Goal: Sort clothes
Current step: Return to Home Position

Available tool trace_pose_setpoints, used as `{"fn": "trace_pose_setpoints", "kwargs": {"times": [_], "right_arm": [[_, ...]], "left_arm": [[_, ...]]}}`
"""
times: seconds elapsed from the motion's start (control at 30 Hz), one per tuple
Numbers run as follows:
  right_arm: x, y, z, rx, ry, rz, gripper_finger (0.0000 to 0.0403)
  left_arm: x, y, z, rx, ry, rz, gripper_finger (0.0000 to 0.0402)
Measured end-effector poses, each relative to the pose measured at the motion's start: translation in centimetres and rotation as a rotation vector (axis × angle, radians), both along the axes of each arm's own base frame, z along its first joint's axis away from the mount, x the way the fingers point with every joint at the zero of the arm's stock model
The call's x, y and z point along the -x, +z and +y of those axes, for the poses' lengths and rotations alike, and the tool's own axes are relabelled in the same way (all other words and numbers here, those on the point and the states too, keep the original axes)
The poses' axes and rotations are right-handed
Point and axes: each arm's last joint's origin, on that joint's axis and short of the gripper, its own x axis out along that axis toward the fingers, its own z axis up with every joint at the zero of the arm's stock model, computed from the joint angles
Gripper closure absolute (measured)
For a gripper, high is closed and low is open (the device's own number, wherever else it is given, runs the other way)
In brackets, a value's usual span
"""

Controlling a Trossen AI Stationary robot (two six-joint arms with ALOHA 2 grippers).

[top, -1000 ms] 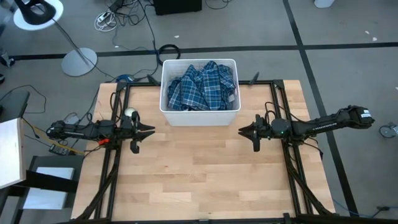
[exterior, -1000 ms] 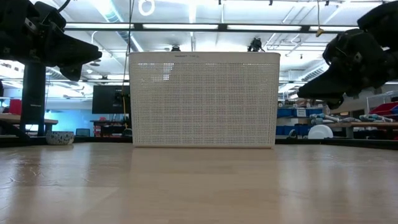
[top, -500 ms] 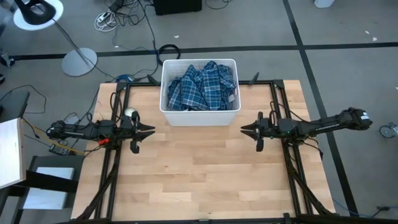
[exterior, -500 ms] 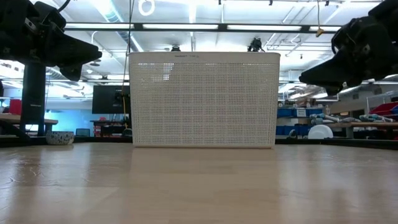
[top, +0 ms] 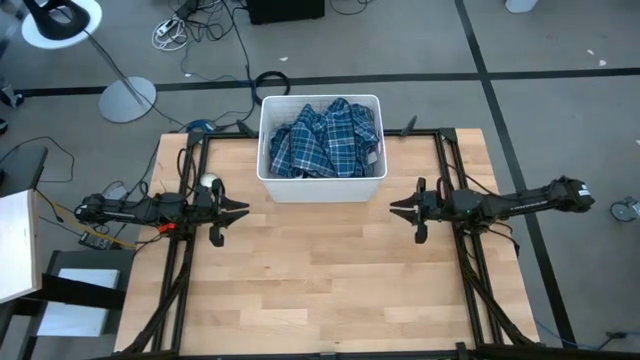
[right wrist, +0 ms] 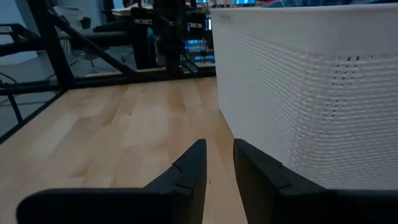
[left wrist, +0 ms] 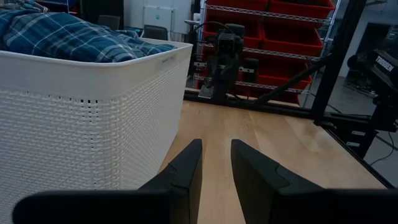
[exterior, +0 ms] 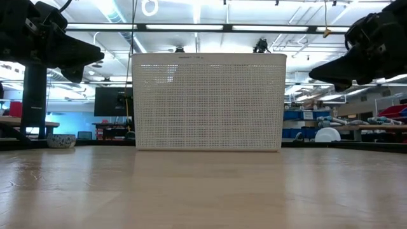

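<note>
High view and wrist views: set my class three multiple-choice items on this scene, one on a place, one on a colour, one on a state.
1. Where is the plaid shirt?
A. on the table top
B. inside the bin
C. hanging from an arm

2. What colours is the plaid shirt?
A. red and black
B. green and yellow
C. blue and white

3. What do the left pincer and the right pincer hold?
A. nothing
B. a sock each
C. the bin's rim

Answers:
1 B: the high view shows it heaped between the bin's walls.
2 C: its blue and white checks show plainly from above.
3 A: each wrist view shows only bare table in the pincer's narrow gap.
</note>
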Motion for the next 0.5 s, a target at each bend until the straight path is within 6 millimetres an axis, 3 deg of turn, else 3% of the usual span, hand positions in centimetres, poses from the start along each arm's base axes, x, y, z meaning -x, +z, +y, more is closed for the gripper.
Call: {"fn": "trace_pose_setpoints", "kwargs": {"times": [0.5], "right_arm": [[1.2, 0.2, -0.1, -0.016, -0.003, -0.029, 0.0319]], "left_arm": [[0.0, 0.0, 0.0, 0.0, 0.0, 0.0, 0.0312]]}}
